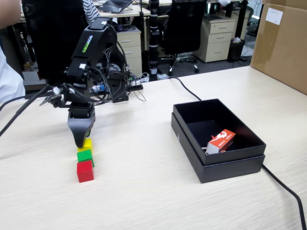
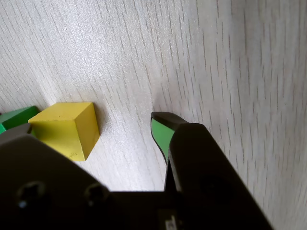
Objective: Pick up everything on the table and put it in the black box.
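Gripper (image 1: 79,142) down at the yellow cube, jaws spread, nothing held.

Wrist view: one green-padded fingertip (image 2: 160,133) stands on bare wood just beside the yellow cube (image 2: 65,128), a gap between them; the other jaw is only a dark mass at the lower left, over the cube's near side. Yellow cube (image 1: 86,143), green cube (image 1: 85,155) and red cube (image 1: 85,171) sit in a tight row on the table (image 1: 144,191), left of centre in the fixed view, running toward its front edge, each touching or almost touching the next. Green cube's corner (image 2: 17,116) shows behind the yellow one. Black box (image 1: 189,139) lies well apart toward the table's right side, open, with an orange-red and white carton (image 1: 221,141) leaning inside. Brown cardboard carton (image 1: 283,48) at the far right corner. Black cable (image 1: 283,187) trails past the box.
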Motion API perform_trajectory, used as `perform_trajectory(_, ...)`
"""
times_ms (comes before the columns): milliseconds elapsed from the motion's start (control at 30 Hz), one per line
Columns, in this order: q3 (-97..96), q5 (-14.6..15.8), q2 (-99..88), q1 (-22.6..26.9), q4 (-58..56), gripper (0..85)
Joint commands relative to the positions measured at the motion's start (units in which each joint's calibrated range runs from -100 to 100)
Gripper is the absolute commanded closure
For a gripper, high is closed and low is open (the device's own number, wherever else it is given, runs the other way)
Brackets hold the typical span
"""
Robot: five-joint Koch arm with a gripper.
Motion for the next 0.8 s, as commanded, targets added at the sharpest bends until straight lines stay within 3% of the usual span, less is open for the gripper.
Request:
perform_trajectory(0, 2.9, 0.2, -2.4, 0.0, -0.6, 38.2)
perform_trajectory(233, 4.0, 0.2, 2.1, 0.0, -0.6, 43.8)
perform_trajectory(333, 4.1, 0.1, 3.1, 0.0, -0.6, 50.3)
perform_trajectory(500, 4.3, -0.1, 4.6, 0.0, -0.6, 50.8)
perform_trajectory(567, 4.7, 0.0, 4.7, 0.0, -0.6, 58.3)
perform_trajectory(600, 5.1, 0.2, 4.8, 0.0, -0.6, 66.2)
perform_trajectory(767, 6.1, 0.2, 4.8, 0.2, -0.6, 84.6)
